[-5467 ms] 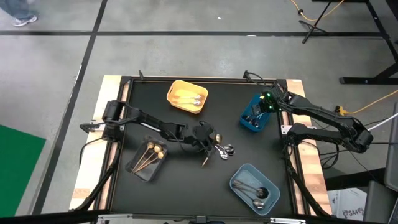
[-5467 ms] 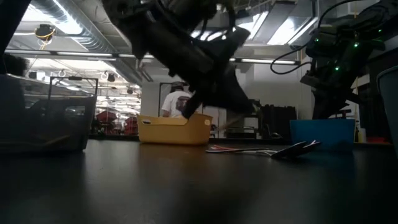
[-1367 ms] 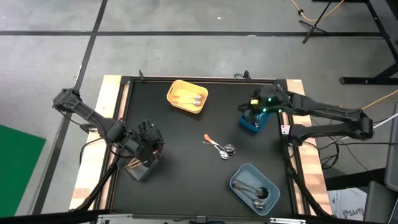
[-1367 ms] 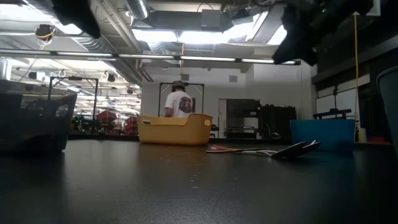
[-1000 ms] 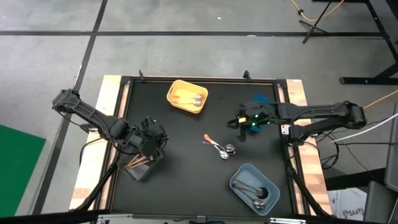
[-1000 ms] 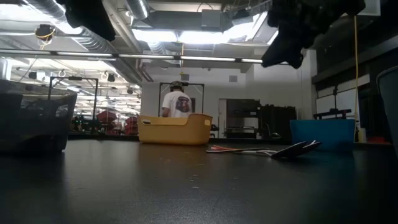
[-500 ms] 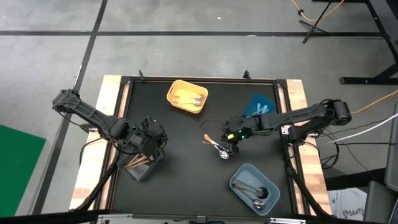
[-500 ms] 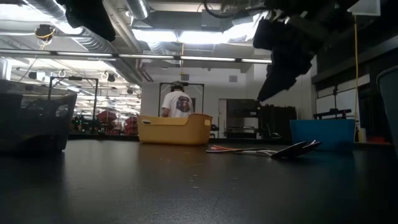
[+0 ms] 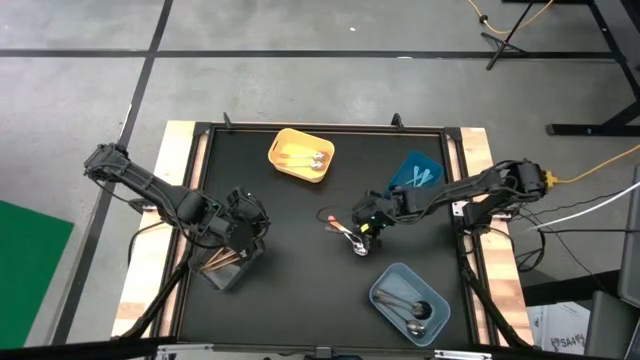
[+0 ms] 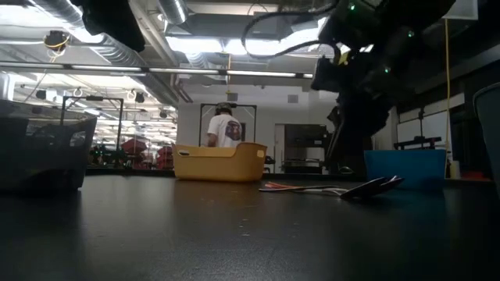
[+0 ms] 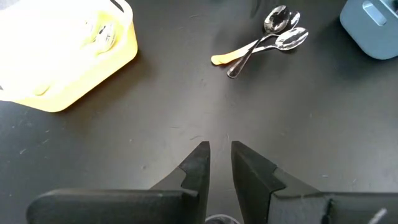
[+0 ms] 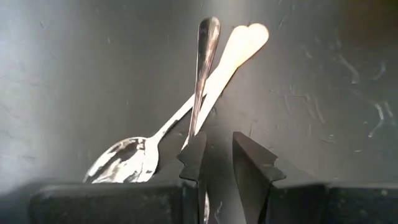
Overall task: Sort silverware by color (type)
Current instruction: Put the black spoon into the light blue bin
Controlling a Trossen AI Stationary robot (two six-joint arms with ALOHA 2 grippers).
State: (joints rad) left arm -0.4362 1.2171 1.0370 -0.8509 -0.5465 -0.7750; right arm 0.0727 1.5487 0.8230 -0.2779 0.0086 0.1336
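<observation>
A silver spoon (image 9: 357, 241) and two orange-handled spoons (image 12: 242, 40) lie crossed on the black table's middle; they also show in the left wrist view (image 11: 273, 34). My right gripper (image 12: 217, 149) stands open by a narrow gap, pointing down just over their handles, one fingertip (image 12: 194, 146) in front of the silver handle (image 12: 205, 56). Seen from above, the right gripper (image 9: 363, 224) covers part of the pile. My left gripper (image 11: 221, 152) hangs open and empty by the clear bin (image 9: 228, 266) at the left, which holds gold spoons.
A yellow bin (image 9: 300, 155) with spoons stands at the far middle. A blue bin (image 9: 413, 178) is at the far right and a grey-blue bin (image 9: 408, 303) with silver spoons at the near right. A person stands in the room behind (image 10: 224, 125).
My right gripper has come away from the blue bin toward the table's middle, sinking and rolling a little, and now hangs low over the loose spoons. The spoons have not moved.
</observation>
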